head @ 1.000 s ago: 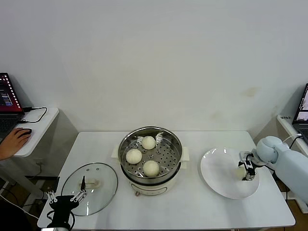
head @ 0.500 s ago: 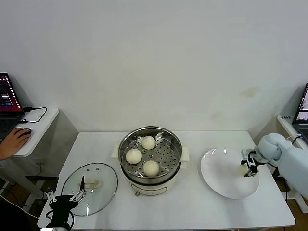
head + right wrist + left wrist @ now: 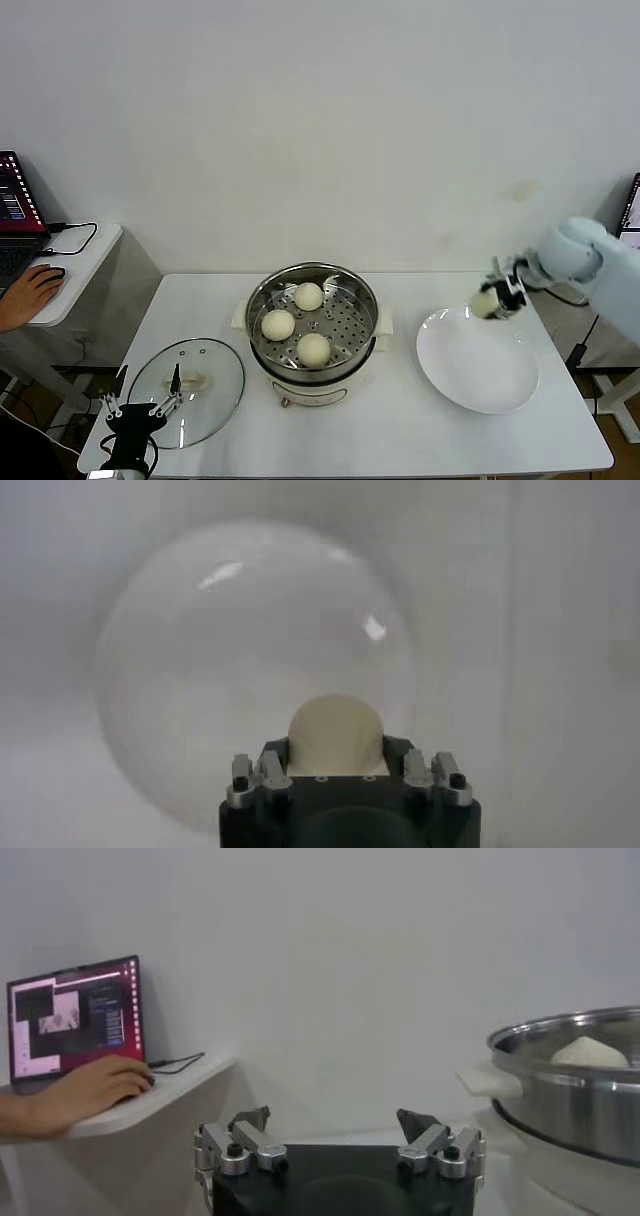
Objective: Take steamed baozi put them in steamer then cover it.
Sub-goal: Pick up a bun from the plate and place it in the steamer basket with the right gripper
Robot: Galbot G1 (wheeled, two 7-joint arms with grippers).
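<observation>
Three cream-white baozi (image 3: pixel 309 296) (image 3: pixel 278 324) (image 3: pixel 314 348) lie on the perforated tray of the shiny steel steamer (image 3: pixel 262 300) at the table's middle. My right gripper (image 3: pixel 492 299) is shut on another baozi (image 3: pixel 335 733), held in the air above the far edge of the white plate (image 3: pixel 478 372). In the right wrist view the bun fills the gap between the jaws, with the plate (image 3: pixel 180 680) below it. My left gripper (image 3: pixel 140 404) stands open at the table's front left, next to the glass lid (image 3: pixel 215 385). The steamer's rim (image 3: pixel 560 1033) shows in the left wrist view.
A side desk (image 3: pixel 80 262) at the left holds a laptop (image 3: pixel 14 208) and a person's hand (image 3: pixel 28 293) on a mouse. Another laptop's edge (image 3: pixel 632 215) shows at the far right. Bare white table lies between steamer and plate.
My right gripper closed on the baozi on the plate and lifted it up and toward the plate's far edge. The left arm stayed put.
</observation>
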